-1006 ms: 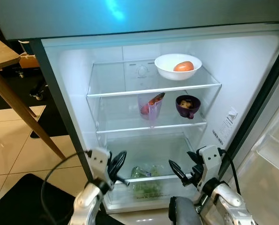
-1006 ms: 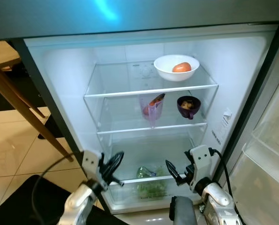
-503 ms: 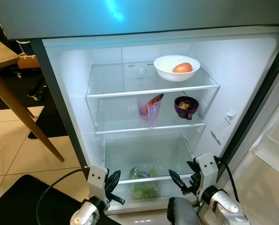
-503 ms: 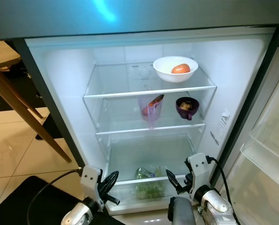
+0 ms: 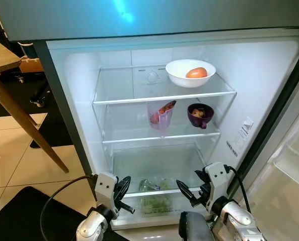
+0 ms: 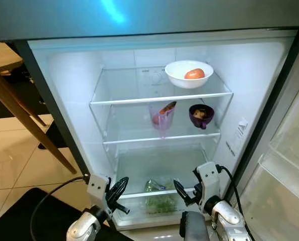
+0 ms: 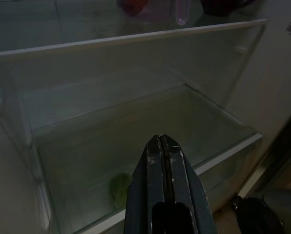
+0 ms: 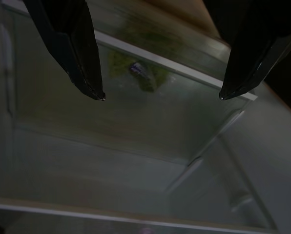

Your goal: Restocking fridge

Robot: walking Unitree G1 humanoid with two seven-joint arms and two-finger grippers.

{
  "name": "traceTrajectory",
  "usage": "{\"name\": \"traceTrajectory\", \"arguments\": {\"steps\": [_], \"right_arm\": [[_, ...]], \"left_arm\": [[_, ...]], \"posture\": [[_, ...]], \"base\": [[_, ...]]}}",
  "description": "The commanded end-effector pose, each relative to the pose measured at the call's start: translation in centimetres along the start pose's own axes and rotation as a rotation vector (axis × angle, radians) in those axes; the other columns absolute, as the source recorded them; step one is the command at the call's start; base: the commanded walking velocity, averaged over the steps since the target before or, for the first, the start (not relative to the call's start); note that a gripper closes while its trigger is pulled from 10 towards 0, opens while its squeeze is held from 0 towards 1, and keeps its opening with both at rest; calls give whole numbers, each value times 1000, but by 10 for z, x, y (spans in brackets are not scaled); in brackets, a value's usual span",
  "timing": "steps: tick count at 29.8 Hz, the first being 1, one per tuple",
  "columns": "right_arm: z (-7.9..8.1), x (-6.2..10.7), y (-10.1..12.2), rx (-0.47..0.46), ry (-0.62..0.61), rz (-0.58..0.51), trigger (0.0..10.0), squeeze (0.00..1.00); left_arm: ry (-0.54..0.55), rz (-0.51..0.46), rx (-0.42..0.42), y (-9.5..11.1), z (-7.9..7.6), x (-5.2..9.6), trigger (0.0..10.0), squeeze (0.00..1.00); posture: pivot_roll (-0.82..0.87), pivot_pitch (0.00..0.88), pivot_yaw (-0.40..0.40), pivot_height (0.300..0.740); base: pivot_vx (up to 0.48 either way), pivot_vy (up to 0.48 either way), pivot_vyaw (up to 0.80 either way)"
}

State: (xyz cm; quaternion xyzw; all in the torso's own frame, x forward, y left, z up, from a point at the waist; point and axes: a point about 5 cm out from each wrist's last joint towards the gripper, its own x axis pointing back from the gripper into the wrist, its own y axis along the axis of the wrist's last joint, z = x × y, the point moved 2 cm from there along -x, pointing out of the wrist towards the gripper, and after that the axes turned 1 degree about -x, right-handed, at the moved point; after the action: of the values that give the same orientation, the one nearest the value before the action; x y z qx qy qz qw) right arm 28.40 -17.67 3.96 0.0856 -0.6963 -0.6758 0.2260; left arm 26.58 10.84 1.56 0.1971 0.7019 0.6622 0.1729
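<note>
**Open fridge, both grippers low at the crisper drawer**

The white fridge interior (image 5: pixel 89 80) stands open and lit, with its door (image 5: pixel 290 165) swung out on the robot's right. On the top clear glass shelf (image 5: pixel 139 93) sits a round white bowl (image 5: pixel 182 78) holding an orange-red fruit (image 5: pixel 196 73). On the middle glass shelf (image 5: pixel 134 135) a clear plastic jug with red pieces inside (image 5: pixel 160 116) stands just beside a small dark purple bowl (image 5: pixel 200 115), which lies to the jug's right. At the bottom, a transparent crisper drawer (image 5: pixel 139 207) holds a bag of leafy greens (image 5: pixel 157 201).

The left gripper (image 5: pixel 124 193) hangs before the drawer's left front edge, empty; in the left wrist view its two black fingers (image 7: pixel 153 185) are pressed together with no gap. The right gripper (image 5: pixel 189 191) hovers near the drawer's right front edge, also empty; the right wrist view shows its fingers (image 8: pixel 77 53) spread wide, with the greens seen through the glass between them.

Left of the fridge, a wooden table leg (image 5: pixel 24 123) slants over the beige tiled floor (image 5: pixel 19 160), and a black mat (image 5: pixel 19 216) lies beneath the left arm.
</note>
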Motion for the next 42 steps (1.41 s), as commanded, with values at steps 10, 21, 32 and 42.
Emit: {"name": "traceTrajectory", "arguments": {"steps": [10, 21, 32, 42], "right_arm": [[12, -8, 7, 22, 62, -29, 10000, 0], [15, -17, 13, 26, 88, -37, 10000, 0], [23, -25, 16, 22, 146, -42, 10000, 0], [27, -28, 16, 12, 163, -43, 10000, 0]], "left_arm": [[27, 5, -14, -2, 5, 3, 10000, 0], [66, -13, -20, 1, 11, 5, 10000, 0], [113, -23, -36, 2, 20, 12, 10000, 0], [147, -19, -54, 2, 30, 22, 10000, 0]], "posture": [[-75, 11, 12, 459], [-50, 4, -9, 509], [-24, 0, -22, 529], [-12, 1, -26, 569]], "base": [[0, 0, 0], [0, 0, 0], [0, 0, 0], [0, 0, 0]]}}
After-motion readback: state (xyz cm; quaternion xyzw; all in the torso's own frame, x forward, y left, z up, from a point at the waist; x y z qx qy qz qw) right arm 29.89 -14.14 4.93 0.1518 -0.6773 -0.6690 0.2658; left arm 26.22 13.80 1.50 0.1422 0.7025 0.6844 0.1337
